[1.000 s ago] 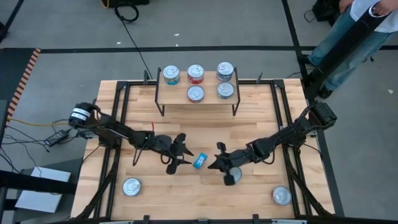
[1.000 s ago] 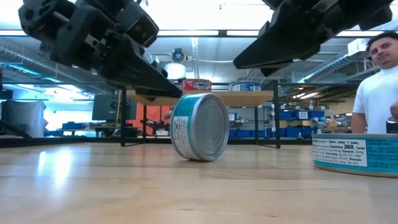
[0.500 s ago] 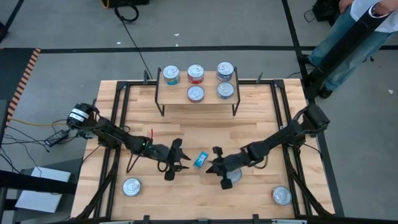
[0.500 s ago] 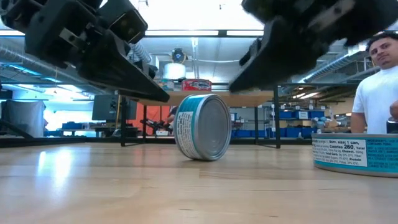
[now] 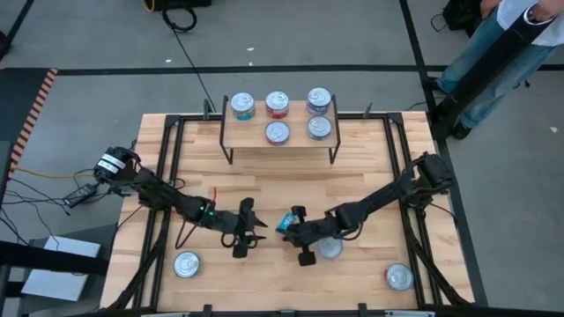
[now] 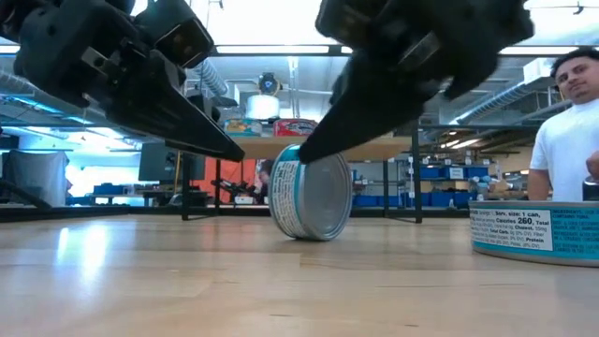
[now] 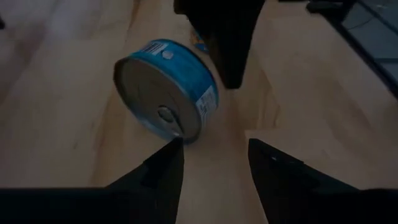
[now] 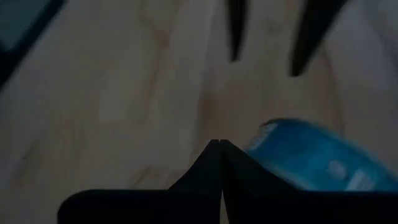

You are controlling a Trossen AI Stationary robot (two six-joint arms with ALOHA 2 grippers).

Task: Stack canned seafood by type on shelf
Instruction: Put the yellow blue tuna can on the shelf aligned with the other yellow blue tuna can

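Observation:
A teal-labelled can point(image 5: 285, 220) stands on its edge in the middle of the table, its silver lid point(image 7: 155, 93) facing my left gripper. My left gripper point(image 7: 214, 155) hangs open just left of it, fingers short of the can. From the right, my shut right gripper point(image 8: 217, 146) reaches the can point(image 8: 317, 158). Several cans point(image 5: 277, 106) stand upright on the shelf point(image 5: 247, 132) at the far edge. My right gripper's shut fingers point(image 6: 309, 150) lie against the upper part of the can's teal side wall point(image 7: 208, 78). They come from the table's right, slanting down. The can rests on its rim on the table, tilted a little.
Three more cans lie flat on the table: one near left point(image 5: 186, 264), one near right point(image 5: 398, 277), one under my right arm point(image 5: 331, 248). A person point(image 6: 571, 131) stands beyond the table's far right corner.
My right gripper has gone down and toward the table's left until its shut fingers reach the teal can. My left gripper has swung a little toward the near edge, staying open. The can has rolled slightly on its edge.

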